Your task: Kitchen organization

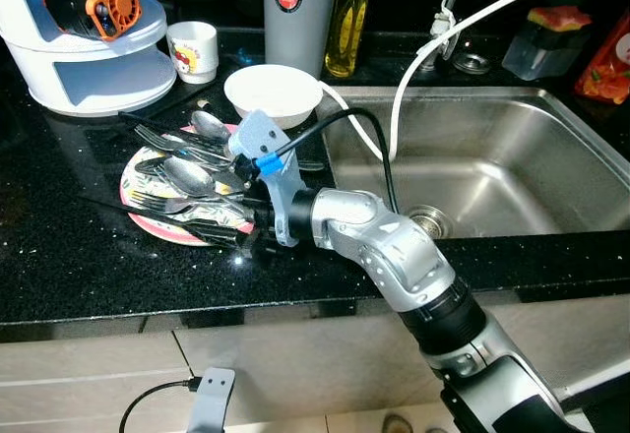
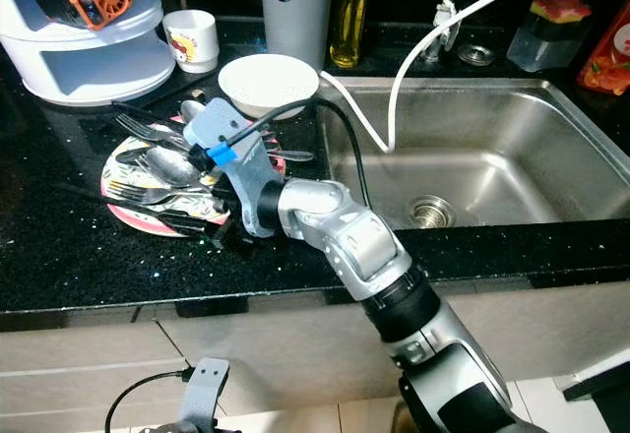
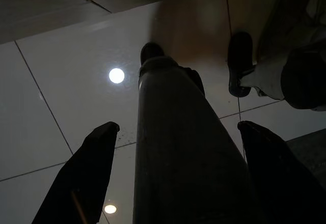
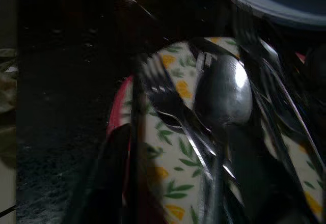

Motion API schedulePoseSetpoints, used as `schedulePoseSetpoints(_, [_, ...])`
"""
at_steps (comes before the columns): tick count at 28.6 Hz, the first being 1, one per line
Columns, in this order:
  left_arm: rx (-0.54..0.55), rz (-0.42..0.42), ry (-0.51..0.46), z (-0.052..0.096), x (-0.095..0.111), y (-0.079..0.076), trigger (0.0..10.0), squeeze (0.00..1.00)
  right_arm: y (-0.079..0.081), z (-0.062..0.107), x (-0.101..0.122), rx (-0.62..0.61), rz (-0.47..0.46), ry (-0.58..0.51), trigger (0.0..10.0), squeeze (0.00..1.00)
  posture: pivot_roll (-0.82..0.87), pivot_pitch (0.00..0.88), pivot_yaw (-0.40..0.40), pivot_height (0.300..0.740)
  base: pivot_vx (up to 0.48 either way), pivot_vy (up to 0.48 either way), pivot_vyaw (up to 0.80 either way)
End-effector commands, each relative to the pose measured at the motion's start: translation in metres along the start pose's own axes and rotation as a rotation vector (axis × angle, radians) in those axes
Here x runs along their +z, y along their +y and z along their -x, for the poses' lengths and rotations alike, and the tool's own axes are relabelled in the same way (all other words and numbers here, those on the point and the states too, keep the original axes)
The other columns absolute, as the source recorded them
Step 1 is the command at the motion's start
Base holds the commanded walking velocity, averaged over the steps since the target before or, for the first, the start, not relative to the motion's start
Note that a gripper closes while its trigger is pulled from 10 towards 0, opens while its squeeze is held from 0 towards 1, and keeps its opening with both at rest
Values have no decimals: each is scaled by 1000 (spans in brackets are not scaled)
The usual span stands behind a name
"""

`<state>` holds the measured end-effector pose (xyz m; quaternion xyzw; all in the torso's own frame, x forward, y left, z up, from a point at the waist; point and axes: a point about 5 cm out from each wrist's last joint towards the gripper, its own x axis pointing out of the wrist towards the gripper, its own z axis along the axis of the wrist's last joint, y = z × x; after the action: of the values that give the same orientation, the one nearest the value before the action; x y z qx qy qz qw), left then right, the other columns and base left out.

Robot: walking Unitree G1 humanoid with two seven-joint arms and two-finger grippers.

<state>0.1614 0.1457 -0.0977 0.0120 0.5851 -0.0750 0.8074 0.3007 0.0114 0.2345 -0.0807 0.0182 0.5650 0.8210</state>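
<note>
Right wrist view: dim, blurred cutlery [image 4: 219,96] on plate [image 4: 173,183]; right gripper [image 4: 168,203] finger state unclear.

You see a round plate [image 1: 175,228] with pink rim, white ground, green leaves and orange fruit | shiny silver spoons and forks [image 1: 187,175] | plain white bowl [image 1: 274,93] | black speckled stone counter [image 1: 69,256] | steel-grey sink [image 1: 492,167] | white cup [image 1: 194,50] with red-yellow print | black fingers [image 4: 109,178].
</note>
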Motion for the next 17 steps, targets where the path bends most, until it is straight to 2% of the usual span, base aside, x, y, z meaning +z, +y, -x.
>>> schedulePoseSetpoints(1, [-3,5,106,-1,-29,-3,10000,0,-6,-2,-5,-52,-13,58,2824,0,40,58,-63,740,0,0,0])
schedulePoseSetpoints(2, [-3,5,106,-1,-29,-3,10000,0,-6,-2,-5,-52,-13,58,2824,0,40,58,-63,740,0,0,0])
schedulePoseSetpoints(3, [-3,6,106,-1,-29,-3,10000,0,-7,-3,-6,-67,-12,75,10000,0,40,58,-64,740,0,0,0])
schedulePoseSetpoints(6, [-5,6,106,-1,-30,-4,10000,0,-11,-4,-8,-118,15,117,10000,0,40,55,-67,740,0,0,0])
schedulePoseSetpoints(10, [-5,6,106,-1,-30,-4,10000,0,-12,-4,-10,-123,29,149,10000,0,40,55,-68,740,0,0,0])
schedulePoseSetpoints(12, [-7,8,107,-1,-30,-4,10000,0,-13,-3,-13,-146,35,220,10000,0,39,51,-72,740,0,0,0])
schedulePoseSetpoints(16, [-7,9,107,-1,-30,-5,10000,0,-15,-1,-13,-165,16,284,10000,0,37,55,-72,740,0,0,0])
schedulePoseSetpoints(17, [-7,10,107,-1,-30,-5,10000,0,-16,0,-13,-162,11,293,7569,0,37,55,-72,740,0,0,0])
